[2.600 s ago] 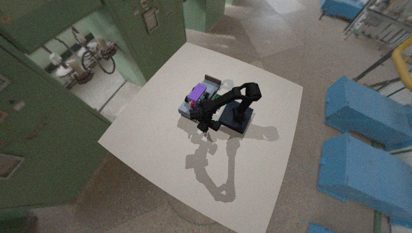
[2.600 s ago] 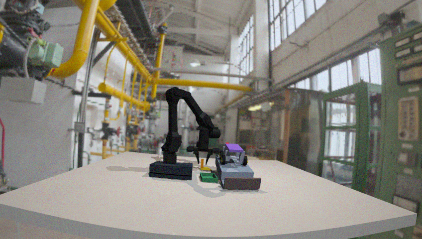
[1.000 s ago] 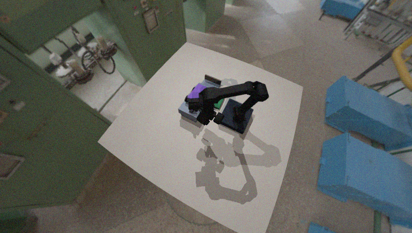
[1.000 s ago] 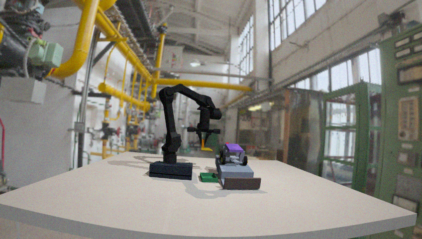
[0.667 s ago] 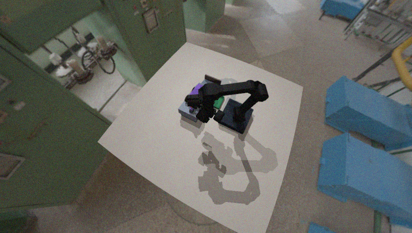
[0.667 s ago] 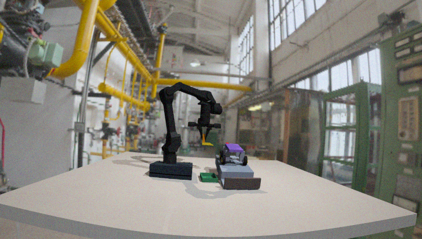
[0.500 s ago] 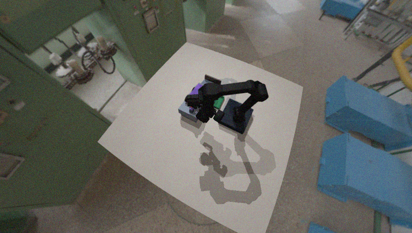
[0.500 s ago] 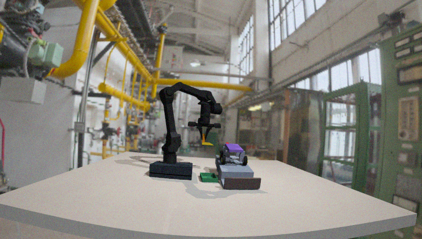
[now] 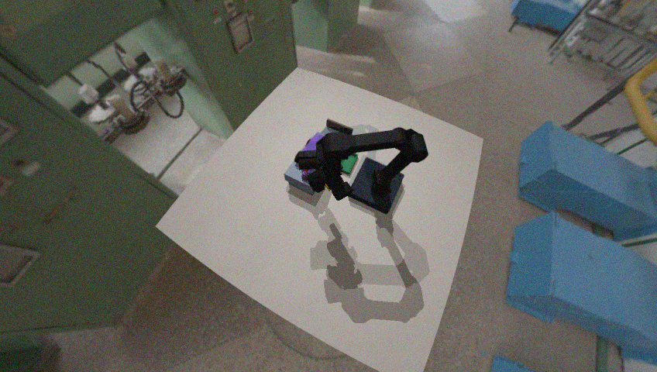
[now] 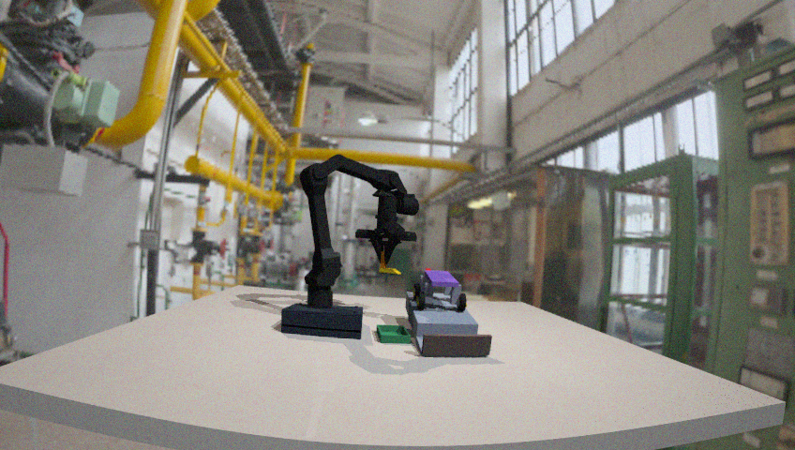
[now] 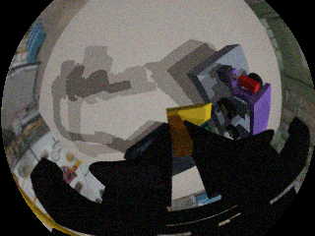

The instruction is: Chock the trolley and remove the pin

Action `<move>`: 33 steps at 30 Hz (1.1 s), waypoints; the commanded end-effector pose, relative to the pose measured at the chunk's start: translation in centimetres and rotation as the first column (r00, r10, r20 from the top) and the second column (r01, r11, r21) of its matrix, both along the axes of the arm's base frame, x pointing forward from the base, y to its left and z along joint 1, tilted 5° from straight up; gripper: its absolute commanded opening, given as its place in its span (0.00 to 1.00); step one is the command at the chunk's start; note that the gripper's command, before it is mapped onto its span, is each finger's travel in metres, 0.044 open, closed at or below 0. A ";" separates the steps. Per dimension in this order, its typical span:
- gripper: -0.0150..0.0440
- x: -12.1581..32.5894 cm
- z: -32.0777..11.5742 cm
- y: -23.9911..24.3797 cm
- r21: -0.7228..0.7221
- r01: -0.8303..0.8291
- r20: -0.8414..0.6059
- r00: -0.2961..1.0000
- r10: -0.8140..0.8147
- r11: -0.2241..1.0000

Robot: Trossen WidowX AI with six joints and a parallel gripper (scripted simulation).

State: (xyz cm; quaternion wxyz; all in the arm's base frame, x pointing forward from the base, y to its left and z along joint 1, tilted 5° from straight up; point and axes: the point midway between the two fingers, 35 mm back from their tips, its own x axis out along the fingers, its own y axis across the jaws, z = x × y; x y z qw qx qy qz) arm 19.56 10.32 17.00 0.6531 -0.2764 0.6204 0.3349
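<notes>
My gripper (image 10: 383, 256) (image 11: 175, 125) is shut on the orange handle of the yellow chock (image 9: 328, 186) (image 10: 389, 271) (image 11: 191, 115). The chock hangs in the air beside the ramp, higher than the green tray, its black rubber base not distinguishable. The trolley (image 9: 311, 142) (image 10: 442, 277) (image 11: 262, 110), with a purple top and dark wheels, stands on the grey-blue ramp (image 9: 298, 180) (image 10: 446, 321) (image 11: 235, 55). The red pin head (image 9: 304, 172) (image 10: 428, 270) (image 11: 248, 84) shows at its uphill end. In the top view the arm hides the fingertips and part of the trolley.
The green tray (image 9: 349, 163) (image 10: 392, 335) lies between the ramp and the arm's dark base (image 9: 374, 185) (image 10: 322, 322). A brown board (image 9: 338, 125) (image 10: 456, 345) stands upright across the ramp's low end. The arm's shadows fall across the pale table top (image 9: 258, 211) (image 10: 223, 379).
</notes>
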 end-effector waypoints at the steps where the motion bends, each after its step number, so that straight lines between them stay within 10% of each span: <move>1: 0.25 0.0 0.0 0.0 0.000 0.111 -0.011 0.994 -0.111 0.994; 33: 0.25 0.0 0.0 0.0 -0.054 0.929 -0.091 0.360 -0.929 0.365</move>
